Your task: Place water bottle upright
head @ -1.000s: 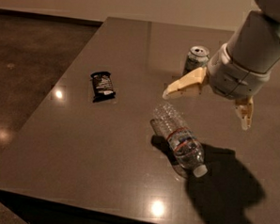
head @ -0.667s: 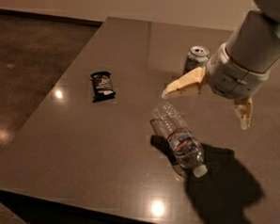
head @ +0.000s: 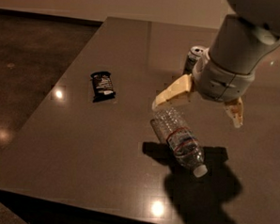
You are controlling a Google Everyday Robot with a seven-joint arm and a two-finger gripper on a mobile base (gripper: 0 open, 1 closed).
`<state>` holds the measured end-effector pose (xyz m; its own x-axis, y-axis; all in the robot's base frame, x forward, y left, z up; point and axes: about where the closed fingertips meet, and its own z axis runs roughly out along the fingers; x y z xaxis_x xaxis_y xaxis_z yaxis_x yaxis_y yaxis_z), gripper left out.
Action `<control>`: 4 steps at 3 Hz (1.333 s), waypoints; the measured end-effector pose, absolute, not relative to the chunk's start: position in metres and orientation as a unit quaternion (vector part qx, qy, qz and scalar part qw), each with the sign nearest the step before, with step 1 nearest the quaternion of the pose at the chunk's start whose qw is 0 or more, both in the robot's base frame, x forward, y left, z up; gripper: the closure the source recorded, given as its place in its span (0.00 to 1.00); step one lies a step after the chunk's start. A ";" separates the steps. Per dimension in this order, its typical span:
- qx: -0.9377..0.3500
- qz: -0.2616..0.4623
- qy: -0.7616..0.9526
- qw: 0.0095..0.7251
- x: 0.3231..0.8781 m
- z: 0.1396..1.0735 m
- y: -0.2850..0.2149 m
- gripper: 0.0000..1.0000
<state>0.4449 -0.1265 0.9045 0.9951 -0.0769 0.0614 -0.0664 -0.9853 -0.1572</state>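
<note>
One bottle point(head: 178, 137): on its side, label writing unreadable
gripper point(head: 197, 113): spread open, empty, just above bottle
can point(head: 193, 60): behind gripper, writing unreadable

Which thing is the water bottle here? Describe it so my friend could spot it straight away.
On the dark table, look below the robot's open gripper, which hovers right of centre. The water bottle lies on its side, white cap toward the near edge. Unlike the upright can behind and the black packet to the left, it is clear and ribbed.
</note>
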 end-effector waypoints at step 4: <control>-0.994 -0.022 -0.108 0.015 0.423 0.857 -0.116 0.02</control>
